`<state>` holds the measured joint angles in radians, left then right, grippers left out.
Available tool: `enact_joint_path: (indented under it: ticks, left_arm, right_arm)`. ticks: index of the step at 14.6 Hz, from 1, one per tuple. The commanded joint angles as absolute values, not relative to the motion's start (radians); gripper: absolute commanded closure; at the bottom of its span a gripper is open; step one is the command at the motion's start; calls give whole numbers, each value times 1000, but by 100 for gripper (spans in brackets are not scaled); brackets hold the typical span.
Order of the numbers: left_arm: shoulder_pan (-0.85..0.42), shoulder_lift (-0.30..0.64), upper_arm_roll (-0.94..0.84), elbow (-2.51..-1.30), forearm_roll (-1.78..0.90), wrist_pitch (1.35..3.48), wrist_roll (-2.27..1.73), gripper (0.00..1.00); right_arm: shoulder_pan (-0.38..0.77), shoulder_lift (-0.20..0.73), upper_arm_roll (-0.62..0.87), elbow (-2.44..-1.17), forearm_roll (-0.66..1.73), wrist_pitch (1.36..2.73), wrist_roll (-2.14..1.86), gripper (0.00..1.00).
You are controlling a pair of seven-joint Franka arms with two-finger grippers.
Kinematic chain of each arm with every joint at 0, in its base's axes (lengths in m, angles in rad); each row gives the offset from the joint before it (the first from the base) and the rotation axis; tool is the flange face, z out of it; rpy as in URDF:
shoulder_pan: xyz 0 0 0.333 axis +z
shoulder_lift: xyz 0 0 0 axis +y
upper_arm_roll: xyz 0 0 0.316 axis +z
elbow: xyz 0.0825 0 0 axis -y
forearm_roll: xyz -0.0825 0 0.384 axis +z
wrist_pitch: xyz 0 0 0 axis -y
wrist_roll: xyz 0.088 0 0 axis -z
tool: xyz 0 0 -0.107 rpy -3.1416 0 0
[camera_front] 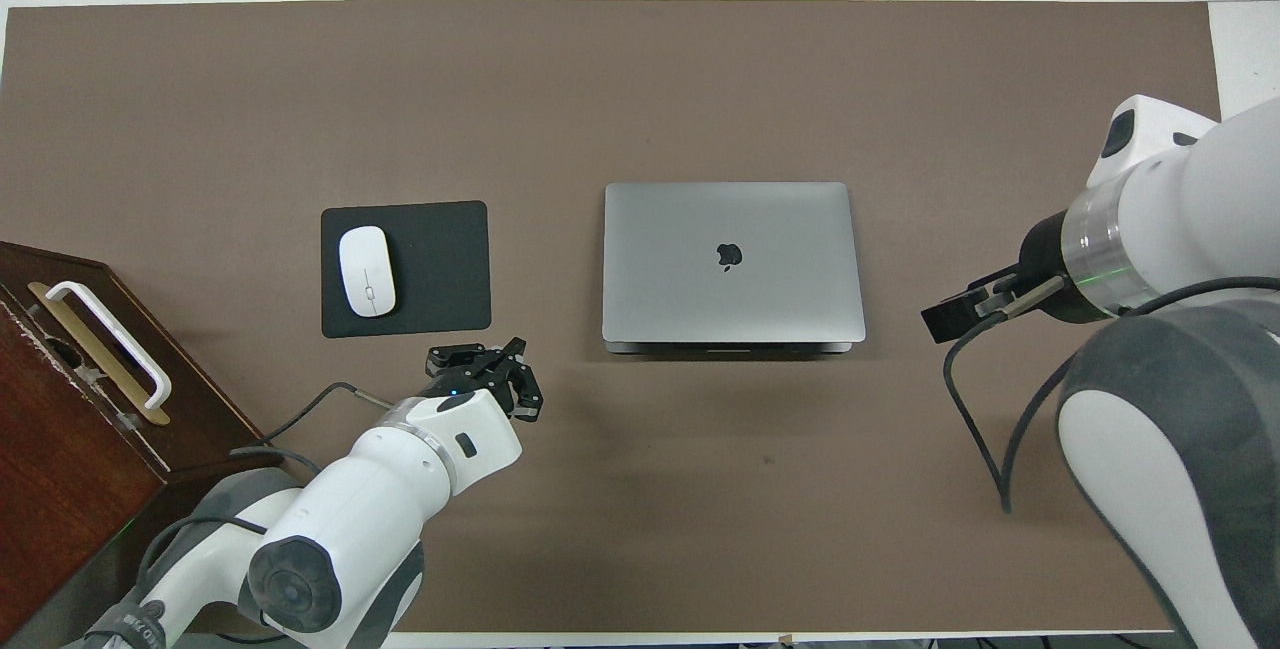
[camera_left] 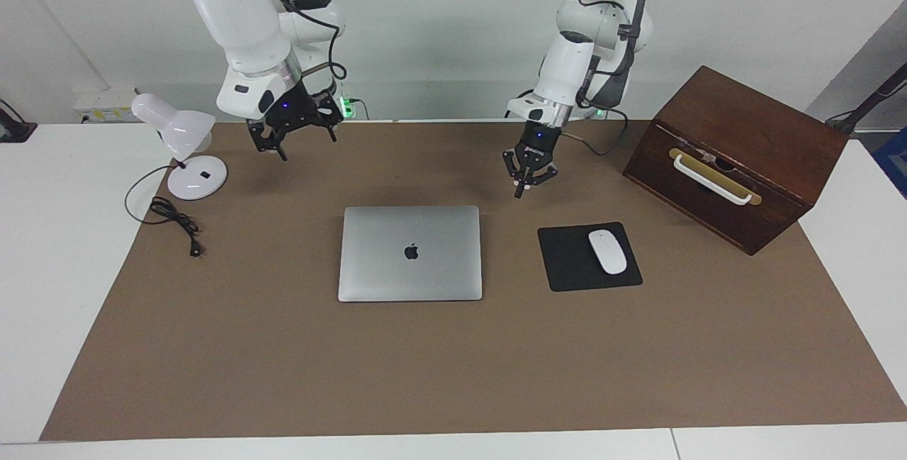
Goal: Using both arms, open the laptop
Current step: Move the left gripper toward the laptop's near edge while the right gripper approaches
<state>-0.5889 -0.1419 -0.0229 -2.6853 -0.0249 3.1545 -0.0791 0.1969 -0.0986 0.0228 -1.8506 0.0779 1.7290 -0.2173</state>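
Note:
The silver-grey laptop (camera_left: 409, 253) lies shut on the brown mat, its dark apple logo facing up; it also shows in the overhead view (camera_front: 730, 259). My left gripper (camera_left: 521, 191) hangs over the mat beside the laptop's robot-side corner, toward the mouse pad, with its fingers together and nothing in them. It also shows in the overhead view (camera_front: 515, 369). My right gripper (camera_left: 299, 147) hangs open and empty over the mat, well off the laptop toward the lamp. It also shows in the overhead view (camera_front: 935, 321). Neither gripper touches the laptop.
A black mouse pad (camera_left: 567, 261) with a white mouse (camera_left: 607, 251) lies beside the laptop toward the left arm's end. A dark wooden box (camera_left: 737, 155) with a white handle stands past it. A white desk lamp (camera_left: 186, 155) and its cable (camera_left: 173, 219) are at the right arm's end.

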Motion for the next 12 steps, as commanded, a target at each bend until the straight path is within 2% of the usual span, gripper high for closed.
enact_joint_path:
  ticks: [1, 5, 8, 12]
  left_arm:
    - [-627, -126, -8, -2703, -29, 3218, -84, 100]
    - [-661, -75, -8, -2743, -29, 3359, -89, 100]
    - [-690, 26, -8, -2744, -29, 3506, -107, 100]
    - [-713, 37, -8, -2738, -29, 3504, -115, 100]
  right_arm:
    - [239, -149, 20, -1956, 86, 1827, -238, 0]
    - [268, -147, 21, -1985, 80, 1832, -238, 0]
    - [342, -149, 21, -2029, 14, 1879, -239, 0]
    - [400, -149, 21, -2089, -64, 1946, -239, 0]
